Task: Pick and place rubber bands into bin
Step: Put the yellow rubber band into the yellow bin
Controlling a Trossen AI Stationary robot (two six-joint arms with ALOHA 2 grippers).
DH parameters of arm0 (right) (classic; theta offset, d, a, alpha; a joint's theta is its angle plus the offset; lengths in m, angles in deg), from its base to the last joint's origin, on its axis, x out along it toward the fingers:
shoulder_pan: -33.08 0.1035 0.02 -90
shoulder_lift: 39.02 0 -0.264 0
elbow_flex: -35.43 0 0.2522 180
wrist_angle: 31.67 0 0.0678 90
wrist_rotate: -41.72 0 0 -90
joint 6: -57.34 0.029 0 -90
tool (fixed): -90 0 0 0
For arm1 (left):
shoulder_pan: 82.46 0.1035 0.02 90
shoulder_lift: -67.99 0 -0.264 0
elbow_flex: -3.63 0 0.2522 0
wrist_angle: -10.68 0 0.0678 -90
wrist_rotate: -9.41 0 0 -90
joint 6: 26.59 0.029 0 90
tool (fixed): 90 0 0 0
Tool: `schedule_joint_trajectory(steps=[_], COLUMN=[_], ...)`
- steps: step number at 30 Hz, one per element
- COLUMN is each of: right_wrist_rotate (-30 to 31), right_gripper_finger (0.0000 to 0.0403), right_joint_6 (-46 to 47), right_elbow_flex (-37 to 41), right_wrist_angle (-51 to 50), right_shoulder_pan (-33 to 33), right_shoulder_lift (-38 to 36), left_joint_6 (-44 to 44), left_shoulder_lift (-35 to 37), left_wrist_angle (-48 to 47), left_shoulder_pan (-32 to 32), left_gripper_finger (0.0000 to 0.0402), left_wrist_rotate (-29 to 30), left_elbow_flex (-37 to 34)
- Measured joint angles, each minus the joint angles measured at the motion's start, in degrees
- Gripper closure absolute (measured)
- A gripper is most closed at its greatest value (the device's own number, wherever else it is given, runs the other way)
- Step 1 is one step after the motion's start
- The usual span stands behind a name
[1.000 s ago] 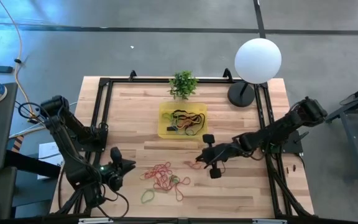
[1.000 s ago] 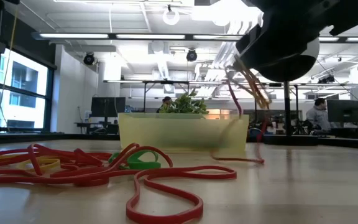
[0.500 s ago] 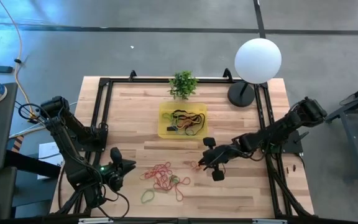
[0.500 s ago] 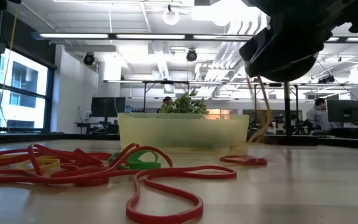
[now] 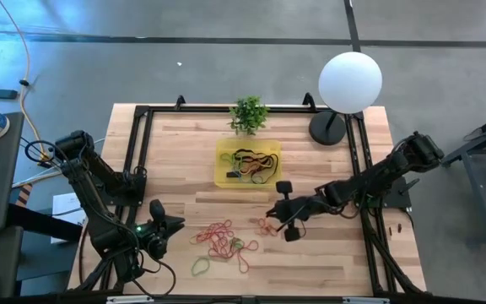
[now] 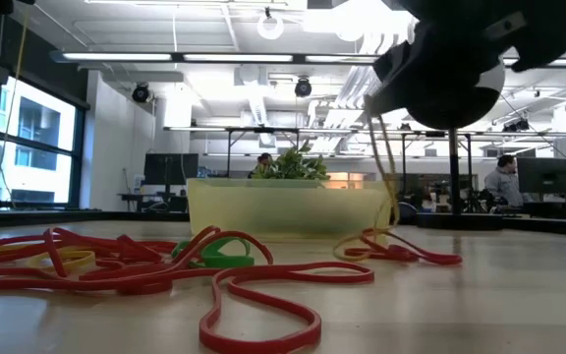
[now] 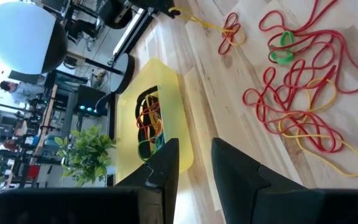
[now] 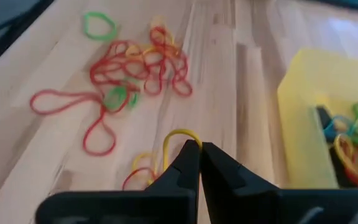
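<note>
Pinching a yellow band [image 8: 178,138] between closed fingertips, right gripper [image 5: 274,217] well above the table, between the bin [image 5: 224,173] and the loose pile of rubber bands [image 5: 224,239]. Red bands [image 6: 401,253] tangled with the yellow one, lying on the wood under the gripper, near the bin's front wall.

Risks, as judged: grip only on a thin edge of the loop, so likely to slip out on lifting. Tangled red loops likely to drag along, snag on the bin rim and drop outside, or spring free mid-carry. Stretch and snap-back possible if a loop catches on the table.

Left gripper [image 7: 191,171] parked at the table's near-left corner, fingers slightly apart, holding nothing.

Versus half a second ago: right gripper shifted slightly left and toward the bin; in the low view the red loops now more spread on the table, reaching further right, yellow strand hanging more steeply. Bin contents and main pile unchanged.
</note>
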Motion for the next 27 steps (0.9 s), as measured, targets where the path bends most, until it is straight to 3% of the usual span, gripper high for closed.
schedule_joint_trajectory(steps=[6,12,17,21,27], right_wrist_rotate=[0.4,1.8,2.1,6.9,6.2], right_gripper_finger=[0.0401,0.0401,0.0401,0.0401,0.0401], right_joint_6=[-5.9,-11.6,-17.1,-20.7,-22.3], right_elbow_flex=[-0.1,-5.0,-12.1,-17.4,-20.0], right_wrist_angle=[5.1,3.6,-3.4,-10.8,-15.0], right_shoulder_pan=[-0.1,-0.6,-1.1,-3.1,-11.3], right_shoulder_lift=[-0.3,-0.7,-0.7,-0.7,-0.7], left_joint_6=[0.0,0.1,0.1,0.1,0.0], left_shoulder_lift=[0.0,0.0,0.0,0.0,0.0], left_wrist_angle=[-0.2,-0.2,-0.2,-0.2,0.1], left_shoulder_pan=[0.0,0.0,0.0,0.0,0.0], left_gripper_finger=[0.0318,0.0318,0.0318,0.0318,0.0318], left_wrist_rotate=[0.0,0.0,0.1,0.5,0.9], left_elbow_flex=[0.0,0.0,0.0,0.0,0.0])
